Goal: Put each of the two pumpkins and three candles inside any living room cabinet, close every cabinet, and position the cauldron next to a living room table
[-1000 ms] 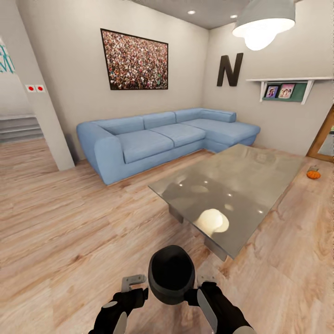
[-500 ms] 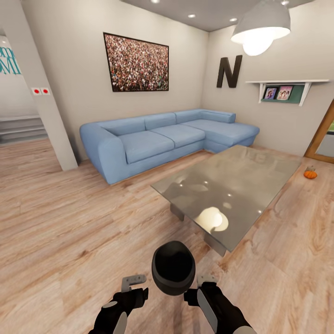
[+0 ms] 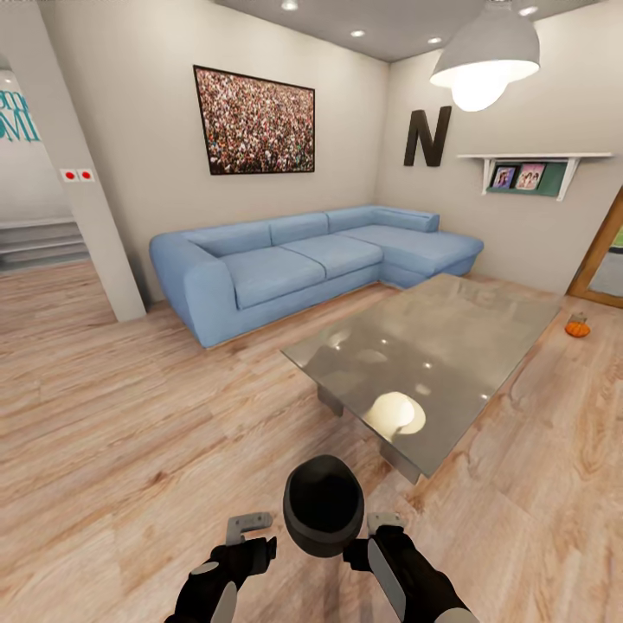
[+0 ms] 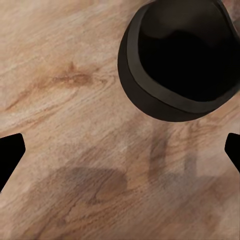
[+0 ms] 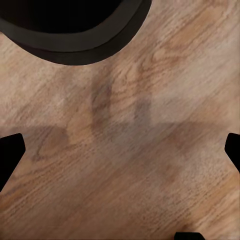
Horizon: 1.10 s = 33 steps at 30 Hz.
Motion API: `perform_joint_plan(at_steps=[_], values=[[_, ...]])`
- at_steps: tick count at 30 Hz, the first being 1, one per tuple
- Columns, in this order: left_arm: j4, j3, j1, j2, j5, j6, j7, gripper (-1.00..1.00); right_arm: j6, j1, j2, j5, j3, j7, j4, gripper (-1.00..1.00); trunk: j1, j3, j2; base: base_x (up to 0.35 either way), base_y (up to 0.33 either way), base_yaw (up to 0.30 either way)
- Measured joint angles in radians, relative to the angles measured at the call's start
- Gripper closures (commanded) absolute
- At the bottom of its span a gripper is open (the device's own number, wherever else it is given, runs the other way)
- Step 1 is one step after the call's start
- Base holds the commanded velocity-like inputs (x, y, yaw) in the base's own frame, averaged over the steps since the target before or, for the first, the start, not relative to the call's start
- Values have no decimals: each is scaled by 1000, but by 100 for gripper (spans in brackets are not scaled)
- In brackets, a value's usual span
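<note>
The black cauldron (image 3: 323,504) stands upright on the wood floor between my two grippers, just short of the near corner of the grey glossy table (image 3: 450,337). My left gripper (image 3: 253,536) is open beside the cauldron's left side, with a small gap. My right gripper (image 3: 374,536) is open at its right side. In the left wrist view the cauldron (image 4: 180,60) lies ahead of the spread left gripper (image 4: 120,152), with bare floor between the fingers. The right wrist view shows the cauldron's rim (image 5: 75,30) beyond the open right gripper (image 5: 120,150). One orange pumpkin (image 3: 577,329) sits on the floor at far right. The candles and cabinet are out of view.
A blue corner sofa (image 3: 303,260) lines the back wall behind the table. A pendant lamp (image 3: 484,56) hangs over the table. A wall shelf (image 3: 532,169) is at right and a doorway (image 3: 606,260) at the far right edge. A pillar (image 3: 95,216) and steps (image 3: 39,242) stand at left.
The camera has shifted a little, so the room sits slightly differently in view. The cauldron looks about the same size and still stands between both grippers, which have stayed in place.
</note>
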Motion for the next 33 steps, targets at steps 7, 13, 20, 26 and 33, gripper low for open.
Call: perform_joint_plan(at_steps=[7, 13, 20, 26, 33], values=[[0, 1, 0, 2, 0, 0, 0, -100, 0, 0, 0, 0, 0, 0, 0, -100, -27, 22, 49, -195, 88, 0], [-2, 2, 0, 3, 0, -2, 0, -100, 1, 0, 0, 0, -3, 1, 0, -100, -50, 41, 91, -104, 38, -95], [-3, 3, 0, 5, 0, -3, 0, -100, 1, 0, 0, 0, -31, 14, 0, -100, -77, 65, 140, -241, 137, -256], [-4, 3, 0, 5, 0, -3, 0, -100, 1, 0, 0, 0, -35, 15, 0, -100, -100, 86, 182, -275, 170, -275], [-4, 3, 0, 5, 0, -3, 0, -100, 2, 0, 0, 0, -35, 15, 0, -100, -126, 111, 231, -277, 169, -277]])
